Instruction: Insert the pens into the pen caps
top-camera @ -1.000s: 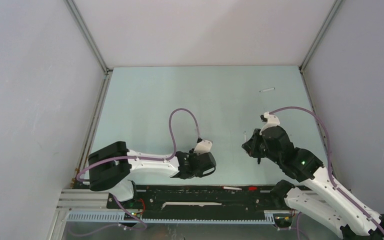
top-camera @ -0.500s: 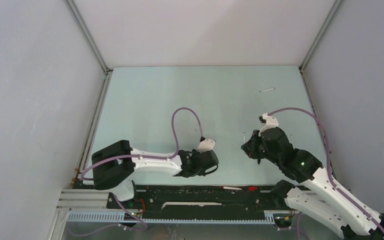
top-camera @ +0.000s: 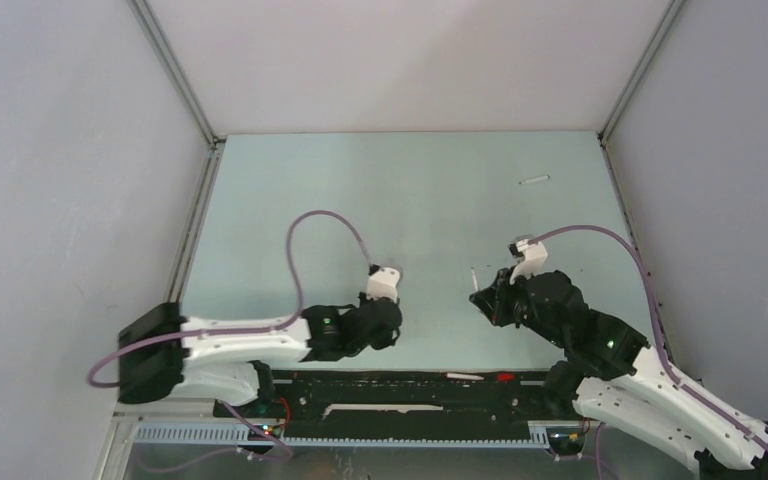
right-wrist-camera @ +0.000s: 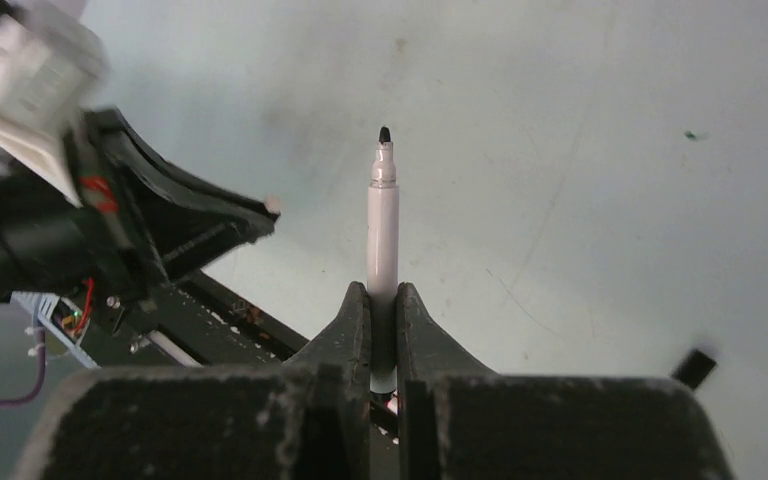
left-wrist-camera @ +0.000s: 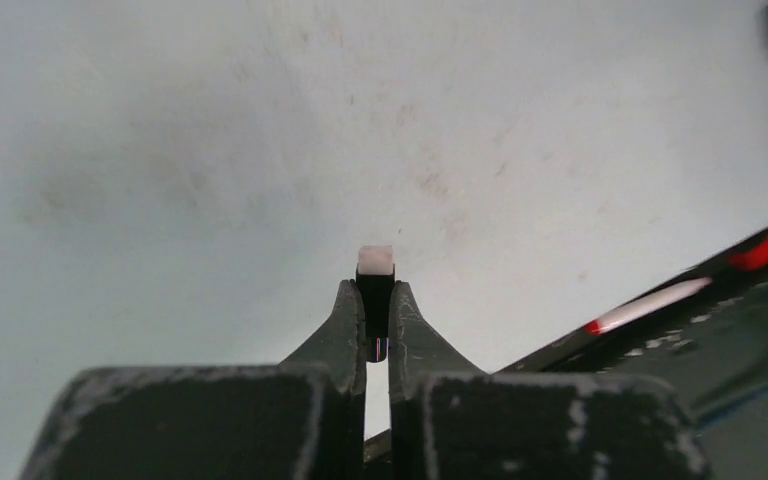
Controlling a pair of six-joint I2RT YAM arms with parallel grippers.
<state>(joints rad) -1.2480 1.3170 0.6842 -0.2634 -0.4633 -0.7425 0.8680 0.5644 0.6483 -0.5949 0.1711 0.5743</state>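
Now the left hand (left-wrist-camera: 375, 300) is clenched on a small black pen cap (left-wrist-camera: 375, 288), whose pale end pokes out past the fingertips over the table (left-wrist-camera: 210, 150). The right hand (right-wrist-camera: 382, 300), facing it across a gap, grasps a white pen (right-wrist-camera: 382, 220) by its lower barrel, the dark tip pointing toward the far edge. A short black piece (right-wrist-camera: 695, 368), possibly another cap, lies on the table near the right hand. A second white pen (top-camera: 533, 180) lies well apart near the far right corner. A white stick (left-wrist-camera: 650, 305) with a red end rests on the black rail (left-wrist-camera: 720, 340) at the near edge.
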